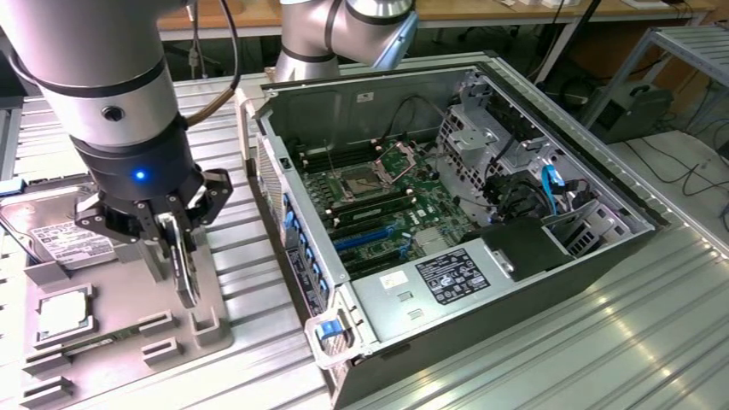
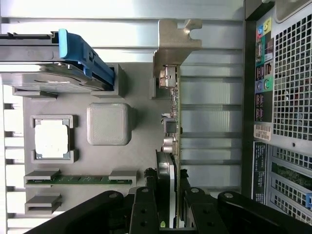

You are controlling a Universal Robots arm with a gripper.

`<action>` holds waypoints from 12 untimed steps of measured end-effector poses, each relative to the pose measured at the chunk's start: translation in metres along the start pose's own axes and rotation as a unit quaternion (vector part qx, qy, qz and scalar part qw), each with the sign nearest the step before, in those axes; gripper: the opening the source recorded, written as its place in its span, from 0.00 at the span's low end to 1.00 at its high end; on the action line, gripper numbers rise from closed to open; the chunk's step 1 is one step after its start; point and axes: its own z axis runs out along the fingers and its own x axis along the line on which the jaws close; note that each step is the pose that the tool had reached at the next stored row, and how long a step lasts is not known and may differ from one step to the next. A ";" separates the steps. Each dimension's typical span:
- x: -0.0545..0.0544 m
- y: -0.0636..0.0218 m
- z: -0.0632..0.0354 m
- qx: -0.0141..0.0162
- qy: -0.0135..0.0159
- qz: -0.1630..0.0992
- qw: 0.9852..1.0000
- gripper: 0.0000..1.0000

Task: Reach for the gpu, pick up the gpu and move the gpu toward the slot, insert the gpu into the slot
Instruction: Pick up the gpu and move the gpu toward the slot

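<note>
Two fingers of the gripper [image 2: 168, 197] stand partly closed, one against each flat face of the gpu [image 2: 173, 127]. The grip looks firm, so I judge the card held. The hold is at one end of the card. From between the fingers its long axis runs straight out ahead of the hand, edge up, to the silver bracket [image 2: 175, 46] at the far end. I cannot tell whether the lower edge has left the grey tray [image 2: 139, 146] beneath the hand.

Off one face of the card, further across the tray, lie a square processor chip [image 2: 52, 139], a memory stick [image 2: 78, 179] and a hard drive [image 2: 46, 73] with a blue handle. All are well apart from the fingers.

Off the other face, beyond the tray's edge, stands the open computer case [image 1: 569, 171]. So the goal lies sideways from the hand, not ahead along the card's length.

Farthest off, deep in the case on the green motherboard, is the slot [image 1: 367, 233], a long, narrow blue connector among others like it. It is bare, and the insertion is not yet done. The coming move turns on carrying the card broadside to the case and matching its long axis to the slot's.
</note>
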 end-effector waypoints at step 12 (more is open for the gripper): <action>0.000 0.0002 -0.0085 0.000 0.000 0.000 1.000 0.27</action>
